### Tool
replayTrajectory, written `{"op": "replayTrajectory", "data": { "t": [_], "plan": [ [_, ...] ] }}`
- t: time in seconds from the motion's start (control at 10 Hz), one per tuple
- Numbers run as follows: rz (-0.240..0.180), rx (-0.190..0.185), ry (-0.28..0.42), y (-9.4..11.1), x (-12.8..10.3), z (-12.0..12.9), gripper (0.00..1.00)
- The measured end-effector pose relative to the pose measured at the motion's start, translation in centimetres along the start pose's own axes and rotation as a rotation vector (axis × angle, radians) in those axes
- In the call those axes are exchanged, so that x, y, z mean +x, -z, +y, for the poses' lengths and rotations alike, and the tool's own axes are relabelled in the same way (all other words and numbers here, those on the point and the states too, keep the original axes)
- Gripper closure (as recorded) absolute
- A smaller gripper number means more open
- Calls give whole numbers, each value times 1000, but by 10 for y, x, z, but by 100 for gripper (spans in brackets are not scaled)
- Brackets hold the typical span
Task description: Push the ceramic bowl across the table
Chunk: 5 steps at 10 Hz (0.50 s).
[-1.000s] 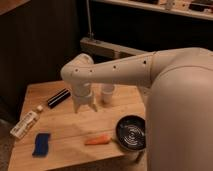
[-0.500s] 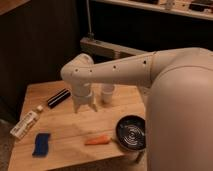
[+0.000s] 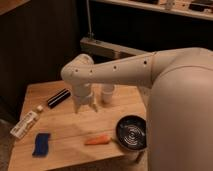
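Lower left of frame: a white bottle [image 3: 25, 125] lies on its side at the left edge of the wooden worktop [image 3: 65, 125], with its cap end toward the upper right. A flat blue item [image 3: 41, 144] lies just right of the bottle, near the front edge. A black cylindrical item [image 3: 58, 98] lies on its side above these, toward the rear of the worktop.

Centre of frame: the gripper [image 3: 85, 106] points straight down over the middle of the worktop. Its 2 fingers [image 3: 78, 106] are spread apart and released, with nothing between them. The tips do not touch the surface. A whitish cup [image 3: 108, 94] stands upright just right of the gripper.

Lower centre: an orange carrot-shaped item [image 3: 97, 140] lies near the front edge.

Lower right of centre: the ceramic bowl [image 3: 132, 132] sits upright at the front right corner of the worktop, its left rim just beside the orange item. It is well apart from the gripper. The white arm [image 3: 150, 67] fills the right of the frame
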<state>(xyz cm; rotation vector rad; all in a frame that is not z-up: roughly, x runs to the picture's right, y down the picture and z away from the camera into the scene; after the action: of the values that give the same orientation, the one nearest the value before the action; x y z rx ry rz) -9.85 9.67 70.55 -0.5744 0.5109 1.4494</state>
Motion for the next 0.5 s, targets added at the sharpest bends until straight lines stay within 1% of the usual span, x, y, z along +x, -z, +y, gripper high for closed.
{"op": "replayTrajectory", "data": {
  "t": [0.2,0.3,0.5],
  "plan": [
    [-23,-18,-17,-4,-10,-22,35],
    [-36,-27,-41,-6,-16,-38,35],
    [-47,-54,-129,-12,-17,-82,35]
  ]
}}
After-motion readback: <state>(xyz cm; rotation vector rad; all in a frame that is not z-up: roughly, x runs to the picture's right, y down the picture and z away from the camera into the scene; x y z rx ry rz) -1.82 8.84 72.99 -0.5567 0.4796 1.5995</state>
